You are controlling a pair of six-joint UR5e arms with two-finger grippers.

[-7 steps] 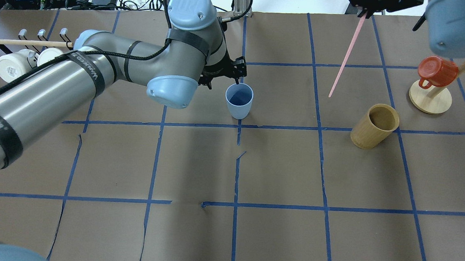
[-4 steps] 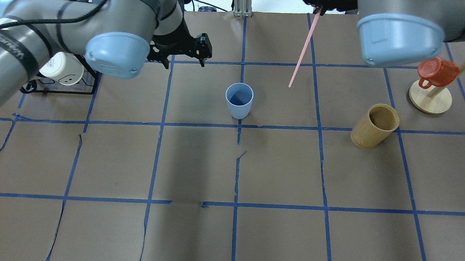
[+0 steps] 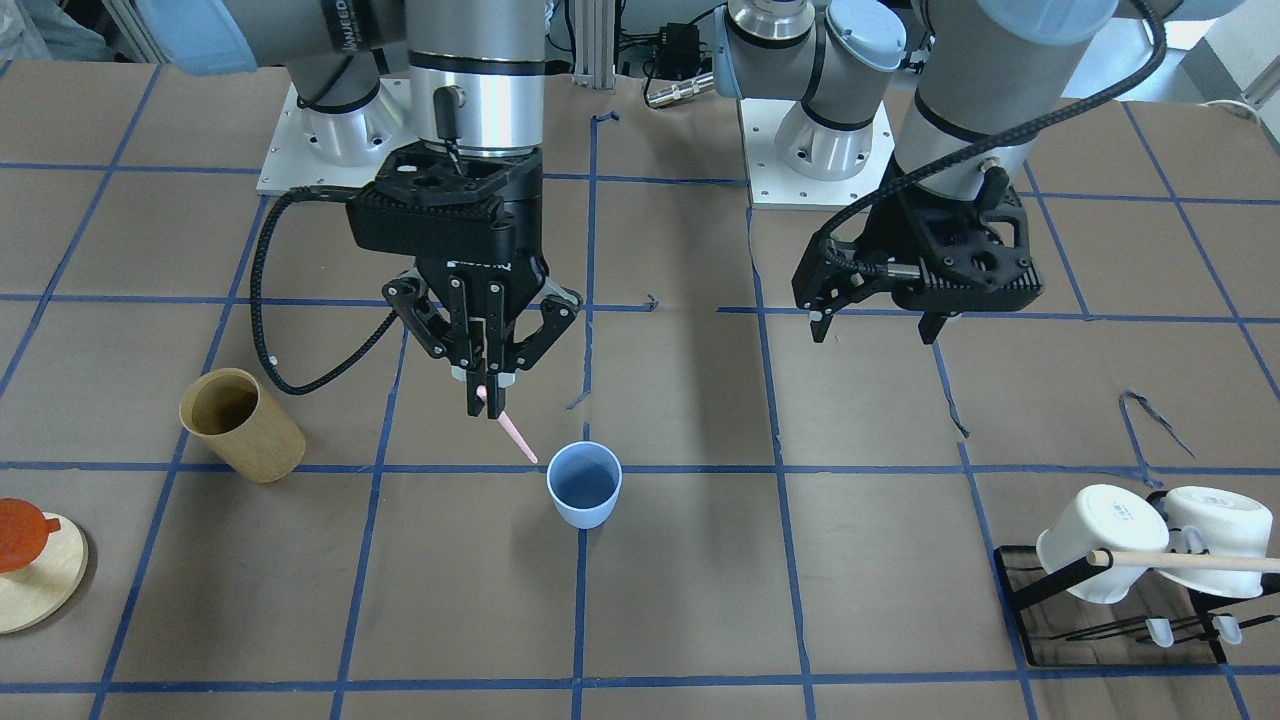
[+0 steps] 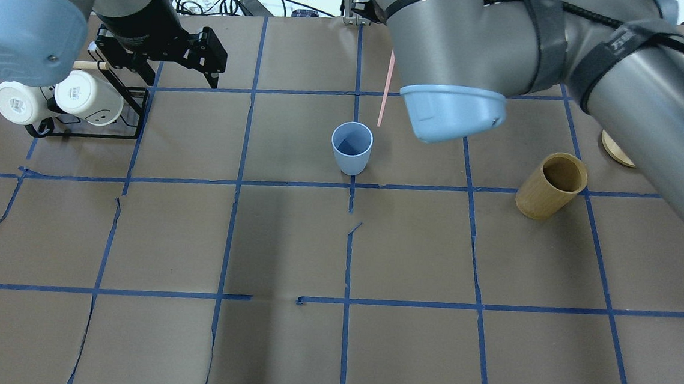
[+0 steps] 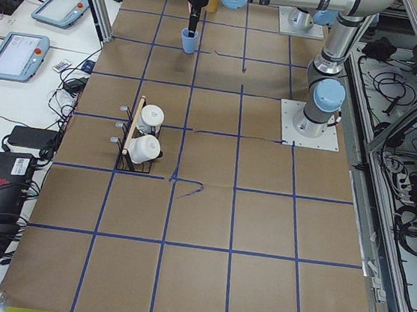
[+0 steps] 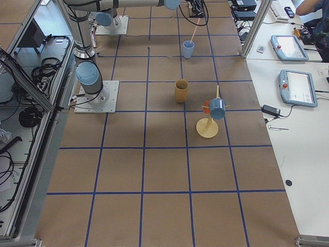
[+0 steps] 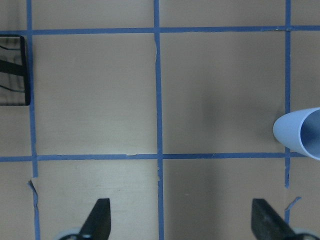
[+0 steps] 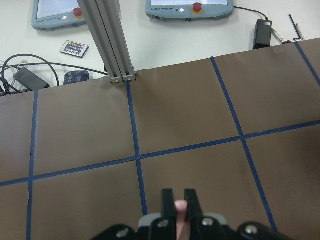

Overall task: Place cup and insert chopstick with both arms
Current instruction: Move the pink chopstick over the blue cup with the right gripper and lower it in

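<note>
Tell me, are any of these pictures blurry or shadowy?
Overhead view: sharp, broad soft shadows on the table below the blue cup. Left wrist view: slightly soft, cup cut off at the edge. Right wrist view: close-up pink chopstick blurred.

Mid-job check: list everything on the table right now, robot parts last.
blue cup: 1, light blue, upright, central
pink chopstick: 1, pink, held by right pincer, tip beside cup rim, not inside
bamboo holder: 1, tan, upright, robot's right side
mug tree: 1, pale wood, far right end
red mug: 1, red, hanging on mug tree
blue-grey mug: 1, blue-grey, hanging on mug tree
rack: 1, black with wooden dowel, robot's left side
white mugs: 2, white, on rack
table: 1, brown, blue tape grid
left pincer: 1, black, open, empty
right pincer: 1, black, shut on chopstick
</note>
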